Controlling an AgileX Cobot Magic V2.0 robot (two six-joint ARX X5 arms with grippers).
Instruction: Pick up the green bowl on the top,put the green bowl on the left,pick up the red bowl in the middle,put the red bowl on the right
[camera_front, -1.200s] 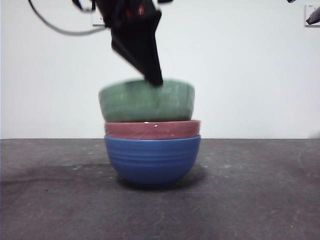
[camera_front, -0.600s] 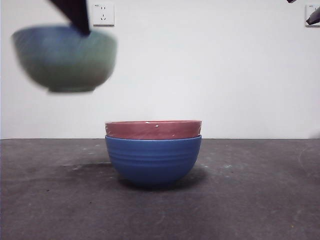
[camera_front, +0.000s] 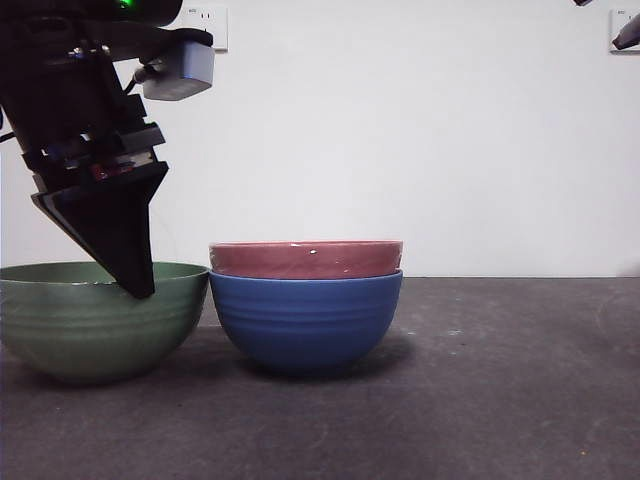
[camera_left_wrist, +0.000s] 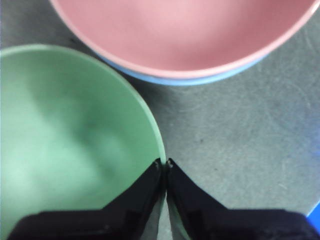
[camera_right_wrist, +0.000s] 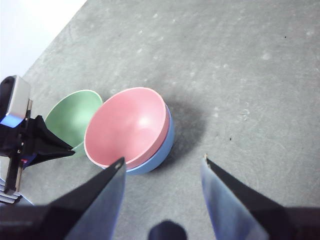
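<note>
— So where is the green bowl (camera_front: 95, 318)?

— On the table (camera_front: 500, 400), toward its left edge, just beside the blue bowl (camera_front: 305, 320).

— And the left gripper (camera_left_wrist: 165, 163)?

— Clamped on the green bowl's rim, one jaw inside, one outside.

— The red bowl (camera_front: 306, 259)?

— Nested in the blue bowl, mid-table. The right gripper (camera_right_wrist: 162, 162) hangs high above, jaws spread.

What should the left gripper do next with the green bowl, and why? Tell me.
Probably open the left gripper and lift clear. The green bowl appears to rest on the table beside the stacked red bowl, yet the jaws are shut on its rim.
</note>
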